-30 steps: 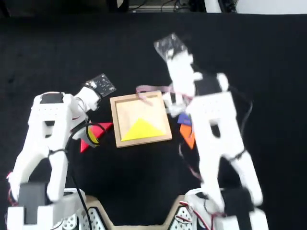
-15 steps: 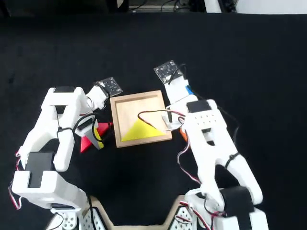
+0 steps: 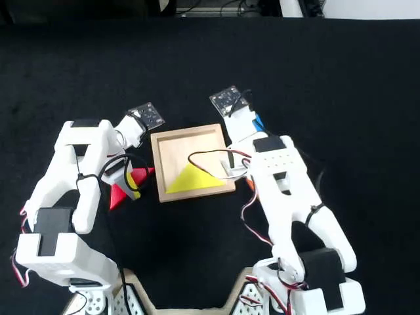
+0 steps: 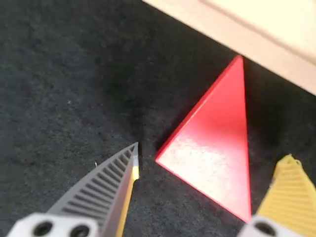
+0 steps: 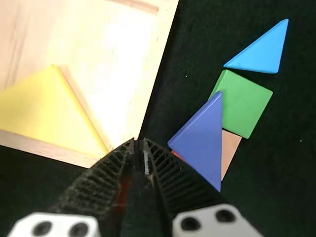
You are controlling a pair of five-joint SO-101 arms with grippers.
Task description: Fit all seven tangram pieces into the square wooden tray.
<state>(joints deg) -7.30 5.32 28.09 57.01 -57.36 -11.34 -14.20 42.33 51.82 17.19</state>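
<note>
We are holding our left tool [image 4: 211, 157] spread wide, straddling the red triangle [image 4: 217, 128], which is lying on the black worktop [image 3: 354, 72] just beside the left side of the square wooden tray [image 3: 157, 164] near the worktop's middle. We are holding our right tool [image 5: 139, 143] pressed together over the tray's right rim, by the yellow triangle [image 5: 44, 108] sitting inside along the side facing the worktop's near edge. Just right of the tray, a light blue triangle [image 5: 259, 49], a green square [image 5: 242, 102] and a darker blue triangle [image 5: 200, 140] overlapping an orange piece [image 5: 230, 148] are lying together.
</note>
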